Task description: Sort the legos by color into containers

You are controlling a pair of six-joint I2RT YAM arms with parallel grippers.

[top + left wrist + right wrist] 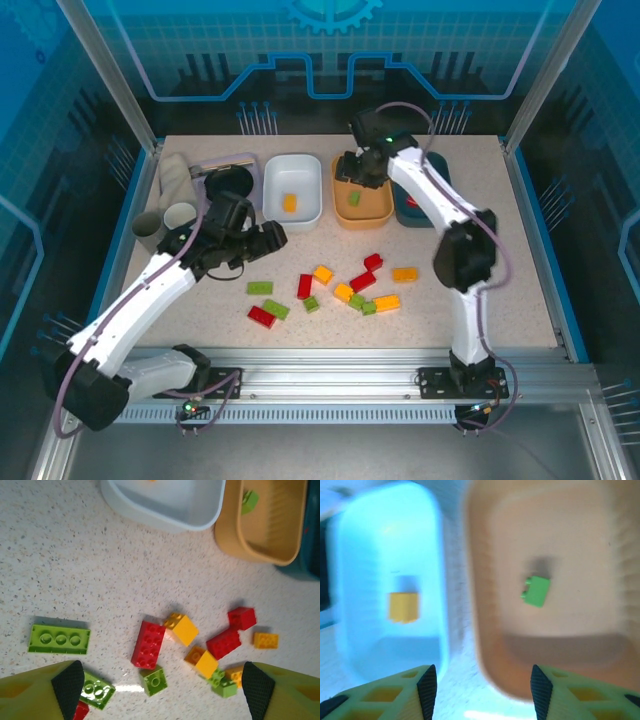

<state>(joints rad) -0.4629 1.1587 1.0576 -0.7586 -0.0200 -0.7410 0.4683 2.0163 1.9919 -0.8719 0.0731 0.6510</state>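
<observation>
Several loose legos (340, 288) in red, light green and yellow-orange lie mid-table, among them a red brick (148, 644) and a long green one (59, 639). The white tub (293, 190) holds a yellow brick (403, 607). A green brick (536, 591) lies in the orange tub (361, 196). The dark teal tub (415, 207) holds something red, mostly hidden by the right arm. My left gripper (162, 692) hangs open above the loose bricks, empty. My right gripper (482, 687) is open and empty above the orange tub.
A lavender tray with a black round dish (228, 180) and grey and white cups (170, 200) stand at the back left. Blue walls and metal posts ring the table.
</observation>
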